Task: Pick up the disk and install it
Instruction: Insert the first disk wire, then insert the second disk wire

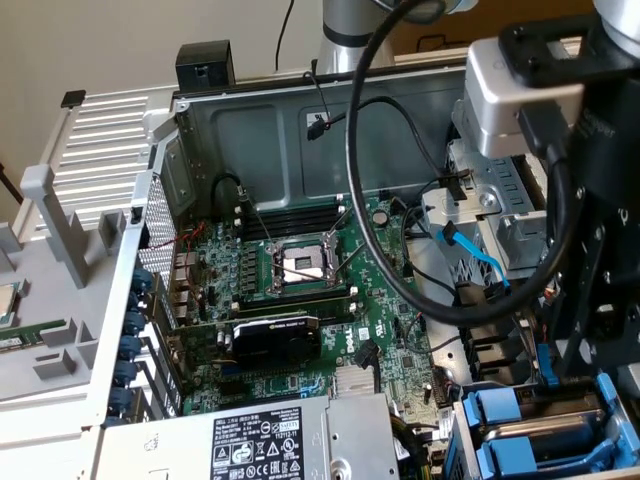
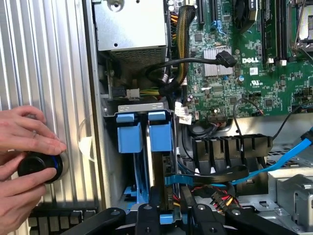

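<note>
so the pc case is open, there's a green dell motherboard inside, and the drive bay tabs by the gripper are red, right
Not quite: the drive bay tabs are bright blue, not red, as the wrist view shows. The rest holds: the case is open, with a green Dell motherboard inside, and the tabs sit by the gripper.

Even, soft daylight; dim case interior, mild blur throughout.

We see the disk (image 2: 157, 169) standing on its edge in the bay, thin and silvery, maybe pushed partly in, between blue rails.
</note>
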